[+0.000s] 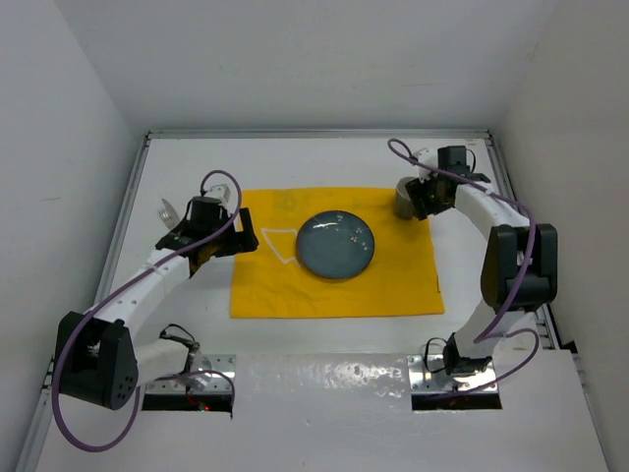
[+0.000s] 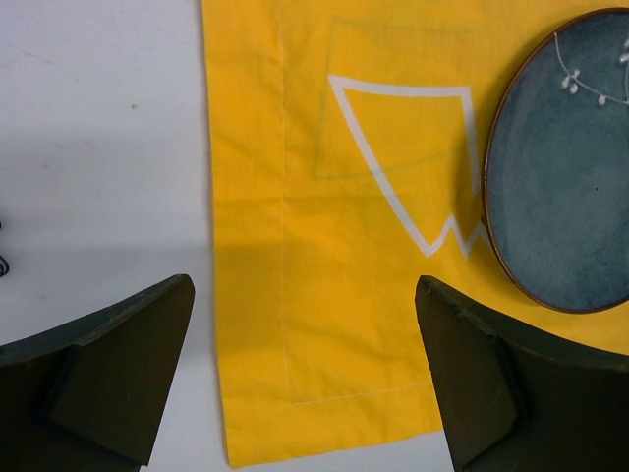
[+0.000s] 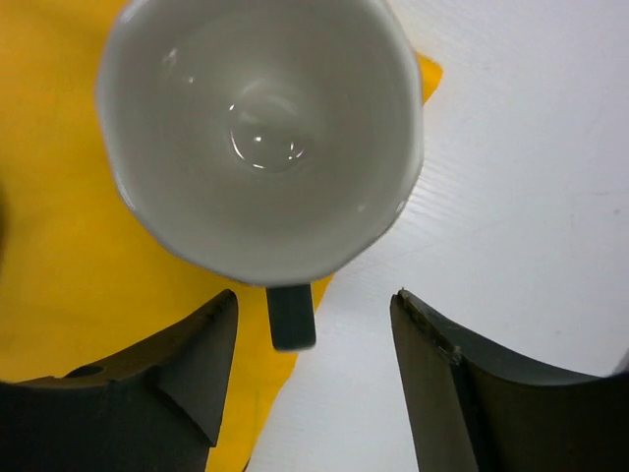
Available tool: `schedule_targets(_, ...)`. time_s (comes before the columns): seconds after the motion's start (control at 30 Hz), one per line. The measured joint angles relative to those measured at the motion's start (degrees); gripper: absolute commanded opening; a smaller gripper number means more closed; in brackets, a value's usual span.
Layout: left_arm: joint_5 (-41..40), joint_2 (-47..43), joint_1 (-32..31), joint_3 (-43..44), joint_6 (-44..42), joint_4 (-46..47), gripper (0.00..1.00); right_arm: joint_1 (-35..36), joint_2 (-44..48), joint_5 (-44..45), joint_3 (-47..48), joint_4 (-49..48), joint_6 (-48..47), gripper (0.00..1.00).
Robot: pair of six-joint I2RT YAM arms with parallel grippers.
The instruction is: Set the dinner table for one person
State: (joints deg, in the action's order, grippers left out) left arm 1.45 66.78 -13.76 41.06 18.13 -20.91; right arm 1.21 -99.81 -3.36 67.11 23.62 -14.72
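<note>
Both grippers gape wide: your left gripper [image 2: 305,383] straddles the yellow placemat [image 2: 373,324] edge, one finger over the dinner table [image 2: 98,147]; your right gripper [image 3: 314,383] flanks the mug [image 3: 260,138] handle at the mat's corner

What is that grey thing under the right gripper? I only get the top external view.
Observer: A cup, white inside and empty.
Operator: Is it gripped?
Observer: No. The right gripper is open; the cup's dark handle points into the gap, clear of both fingers.
Operator: And the left one?
Observer: The left gripper is open with nothing between its fingers, above an edge of the yellow placemat.
</note>
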Motion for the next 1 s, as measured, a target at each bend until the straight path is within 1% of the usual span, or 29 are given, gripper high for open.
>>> schedule_targets(0.1,-1.2,0.0,0.0,0.0,0.5,-0.7,0.92,0.0,2.7,-0.1,0.5,0.5,1.3,0.71)
schedule_targets(0.2,-3.6,0.0,0.1,0.6,2.0,-3.1,0.85,0.2,7.5,-0.1,1.4,0.9,3.0,0.74)
schedule_targets(0.33,-7.3,0.0,2.1,2.7,4.3,-6.4,0.75,1.6,14.1,0.9,3.5,0.6,7.5,0.74)
schedule_targets(0.4,-9.2,0.0,5.1,3.6,5.0,-7.3,0.68,3.4,17.1,3.0,3.5,0.4,10.6,0.74)
schedule_targets(0.47,-11.3,0.2,8.9,4.0,5.4,-8.2,0.64,7.1,20.1,6.5,2.3,-0.2,14.4,0.72)
schedule_targets(0.5,-12.2,0.5,10.3,4.2,5.6,-8.6,0.59,8.6,21.1,7.8,1.5,-0.5,16.0,0.72)
schedule_targets(0.63,-14.8,5.1,15.6,6.3,5.8,-9.3,0.46,13.5,23.2,10.7,-2.3,0.3,23.7,0.69)
schedule_targets(0.77,-15.2,10.0,20.1,7.4,5.9,-7.7,0.38,15.9,24.1,12.2,-7.2,1.3,27.8,0.68)
schedule_targets(0.8,-15.4,11.3,21.3,7.5,6.0,-7.1,0.30,16.5,24.7,12.2,-8.6,1.4,28.5,0.68)
schedule_targets(0.87,-15.9,13.8,23.1,8.0,6.1,-6.3,0.23,17.4,26.1,12.1,-10.9,2.2,29.6,0.68)
schedule_targets(0.93,-16.3,17.0,24.8,9.0,6.1,-5.4,0.22,18.1,27.9,11.7,-12.7,2.3,30.5,0.68)
schedule_targets(1.0,-16.3,19.8,26.0,9.6,6.0,-4.1,0.24,18.1,29.8,11.1,-14.2,2.3,31.2,0.68)
